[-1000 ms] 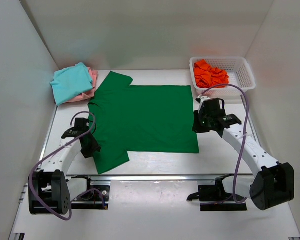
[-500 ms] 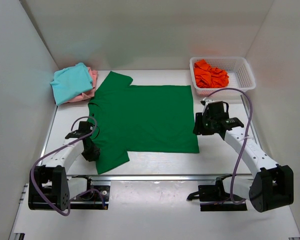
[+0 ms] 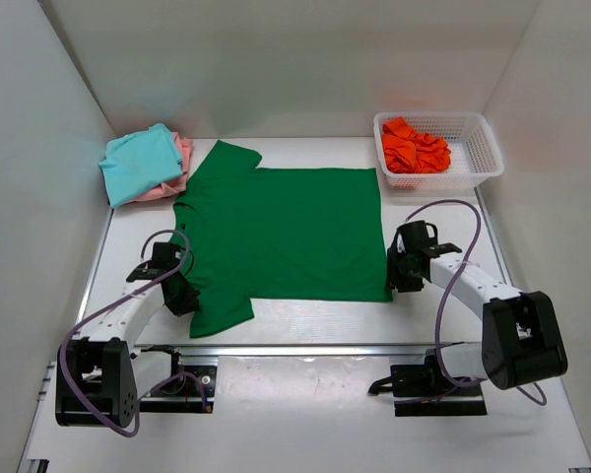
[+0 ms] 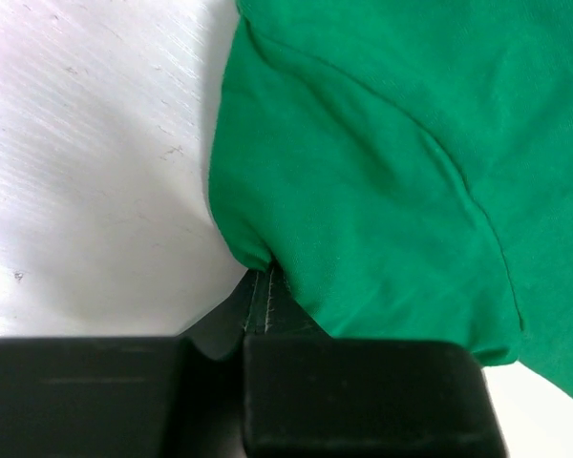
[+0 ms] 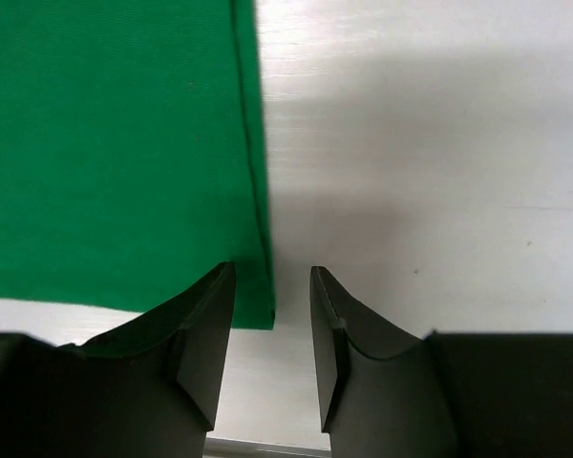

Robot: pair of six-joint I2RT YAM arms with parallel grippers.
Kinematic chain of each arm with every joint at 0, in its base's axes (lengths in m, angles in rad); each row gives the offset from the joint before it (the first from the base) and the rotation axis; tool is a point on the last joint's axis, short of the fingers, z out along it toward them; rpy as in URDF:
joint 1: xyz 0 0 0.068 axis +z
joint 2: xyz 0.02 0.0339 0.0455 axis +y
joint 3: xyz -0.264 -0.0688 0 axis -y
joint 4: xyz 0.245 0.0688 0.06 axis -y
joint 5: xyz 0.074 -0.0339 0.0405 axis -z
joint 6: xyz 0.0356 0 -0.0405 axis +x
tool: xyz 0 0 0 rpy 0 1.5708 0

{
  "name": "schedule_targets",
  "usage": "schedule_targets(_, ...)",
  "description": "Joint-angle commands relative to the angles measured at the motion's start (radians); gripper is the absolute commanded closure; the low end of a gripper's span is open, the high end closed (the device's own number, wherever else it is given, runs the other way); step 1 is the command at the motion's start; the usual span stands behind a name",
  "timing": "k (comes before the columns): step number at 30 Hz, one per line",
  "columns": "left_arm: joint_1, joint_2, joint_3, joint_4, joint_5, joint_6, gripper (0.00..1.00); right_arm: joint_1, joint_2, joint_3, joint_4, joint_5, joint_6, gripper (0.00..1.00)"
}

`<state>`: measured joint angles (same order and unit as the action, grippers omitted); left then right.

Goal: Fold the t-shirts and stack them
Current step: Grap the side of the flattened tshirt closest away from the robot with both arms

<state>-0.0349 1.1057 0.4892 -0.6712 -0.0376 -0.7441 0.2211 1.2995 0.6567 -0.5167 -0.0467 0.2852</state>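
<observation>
A dark green t-shirt [image 3: 286,232] lies spread flat in the middle of the table. My left gripper [image 3: 182,296] is at its near left sleeve. In the left wrist view the gripper [image 4: 256,298] is shut on the edge of the green cloth [image 4: 382,162], which bunches up at the fingertips. My right gripper [image 3: 392,281] stands open low over the shirt's near right corner [image 5: 264,310], which lies between its two fingertips [image 5: 272,286]. Folded teal [image 3: 140,163] and pale pink [image 3: 184,148] t-shirts are stacked at the back left. A crumpled orange t-shirt [image 3: 414,146] sits in the basket.
The white mesh basket [image 3: 480,148] stands at the back right. White walls close the table on the left, back and right. A metal rail [image 3: 305,348] runs along the near edge, in front of the arm bases.
My left gripper has closed on the sleeve edge of the green t-shirt. My right gripper has opened and moved toward the near edge, down to the shirt's near right corner.
</observation>
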Motion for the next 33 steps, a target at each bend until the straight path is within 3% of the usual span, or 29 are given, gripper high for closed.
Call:
schedule_targets(1,-0.008,-0.023,-0.015,0.002,0.027,0.018,1.00,0.029,0.018,0.008,-0.002,0.077,0.069,0.65)
schedule_targets(7,0.004,-0.041,-0.027,0.005,0.033,0.025,1.00,0.070,0.052,-0.032,-0.003,0.035,0.115,0.68)
schedule_targets(8,-0.003,-0.049,-0.023,0.005,0.036,0.026,1.00,0.076,0.058,-0.038,0.000,0.012,0.121,0.73)
schedule_targets(10,0.006,-0.056,-0.014,-0.011,0.030,0.028,1.00,0.078,0.064,-0.042,-0.005,-0.011,0.132,1.00)
schedule_targets(18,0.016,-0.080,0.159,-0.018,-0.034,0.012,1.00,0.020,0.000,0.001,-0.072,-0.044,0.109,0.99)
schedule_targets(25,0.029,0.058,0.345,0.047,-0.070,0.034,1.00,-0.022,0.064,0.148,-0.124,-0.076,0.052,1.00)
schedule_targets(33,0.032,0.187,0.413,0.131,-0.032,0.042,1.00,-0.055,0.149,0.270,-0.138,-0.076,0.026,1.00)
